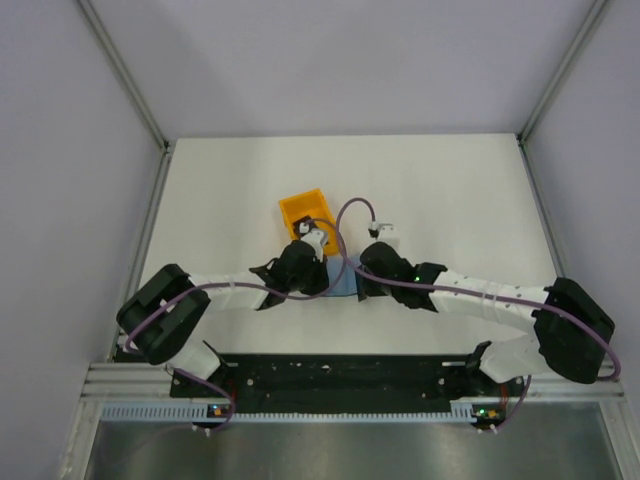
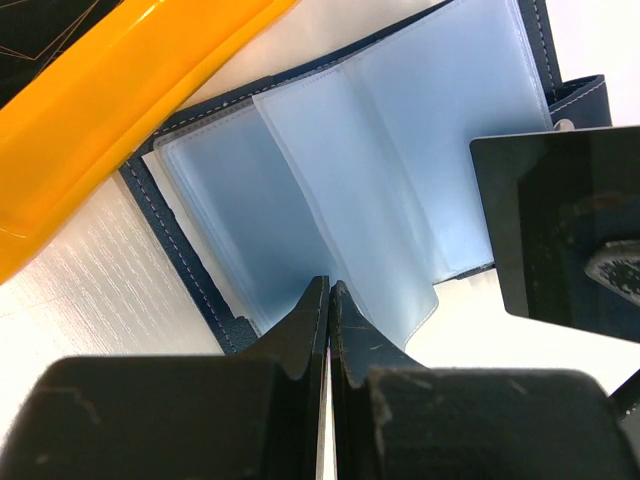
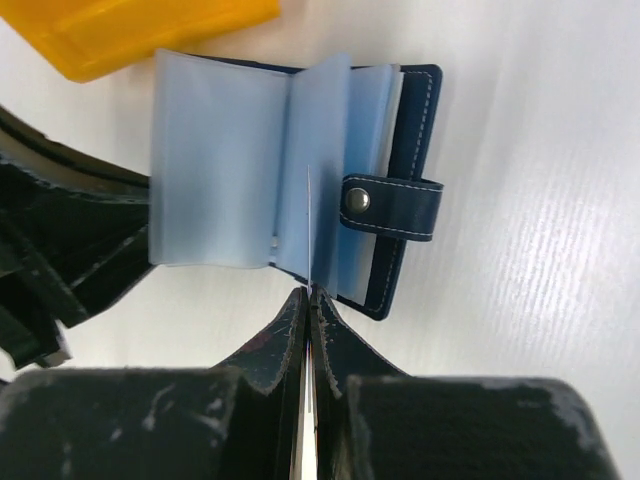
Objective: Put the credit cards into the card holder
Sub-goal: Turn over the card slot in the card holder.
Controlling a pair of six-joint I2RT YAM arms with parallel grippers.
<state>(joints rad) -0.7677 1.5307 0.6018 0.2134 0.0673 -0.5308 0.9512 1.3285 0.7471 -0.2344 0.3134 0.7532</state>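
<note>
The card holder lies open on the table, its navy cover underneath and its light-blue plastic sleeves fanned up; in the top view only a blue sliver shows between the two wrists. My left gripper is shut, pinching the lower edge of one sleeve. My right gripper is shut on a black credit card, which hangs at the holder's right edge. In the right wrist view this card shows edge-on as a thin line against the sleeves.
An orange plastic bin stands just behind the holder, close to my left fingers. Something dark and flat lies inside it. The holder's snap strap sticks out to the right. White table lies all round.
</note>
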